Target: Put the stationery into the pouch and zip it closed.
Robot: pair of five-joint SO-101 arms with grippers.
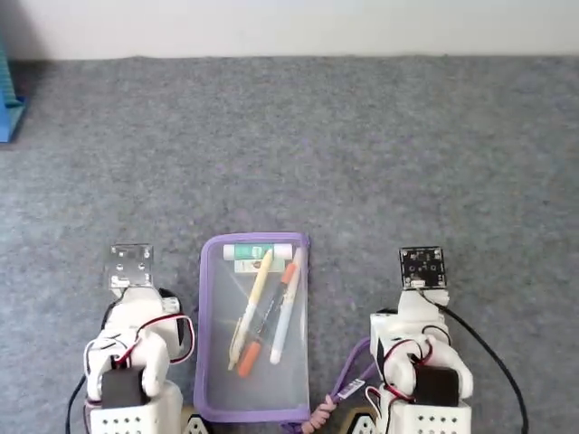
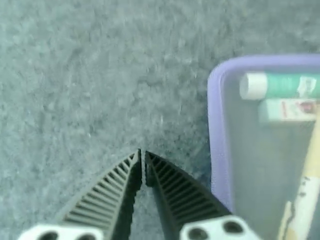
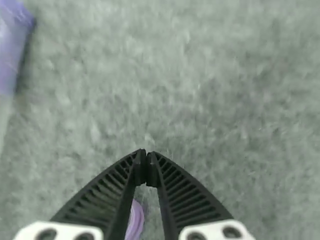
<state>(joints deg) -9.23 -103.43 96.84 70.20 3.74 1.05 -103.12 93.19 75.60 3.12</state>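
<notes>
A clear pouch with a purple border (image 1: 255, 330) lies on the grey carpet between the two arms. Inside it I see a green-and-white tube (image 1: 258, 251), a white stick (image 1: 246, 266), a yellow pen (image 1: 251, 307) and an orange-tipped marker (image 1: 282, 303). Its purple zip pull cord (image 1: 348, 372) trails off at the near right corner. My left gripper (image 2: 143, 161) is shut and empty over bare carpet, just left of the pouch's corner (image 2: 216, 80). Over the carpet to the right of the pouch, my right gripper (image 3: 146, 160) is shut and empty too.
Grey carpet (image 1: 362, 154) stretches open beyond both arms. A blue object (image 1: 9, 113) sits at the far left edge. A white wall strip runs along the back.
</notes>
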